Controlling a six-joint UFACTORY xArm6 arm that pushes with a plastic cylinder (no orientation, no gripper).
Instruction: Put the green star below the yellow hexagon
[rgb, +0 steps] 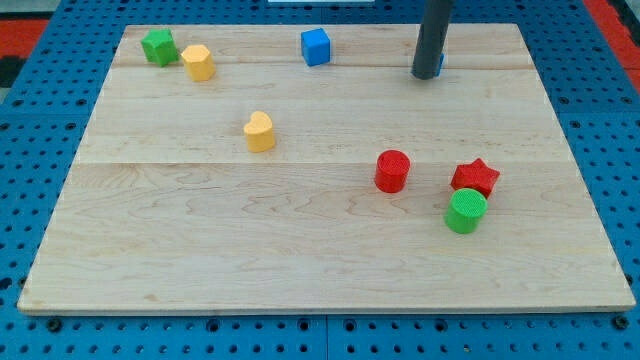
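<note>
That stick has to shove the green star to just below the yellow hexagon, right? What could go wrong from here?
1. The green star sits against the yellow hexagon near the board's top-left corner; a careless push could move both, or slide the star off the edge.
2. My tip is far off at the view's upper right, and the blue cube lies roughly on the straight path, so it may get bumped.

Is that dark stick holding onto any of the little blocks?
No, nothing is held. My tip stands near the view's top, hiding most of a blue block just behind it.
</note>
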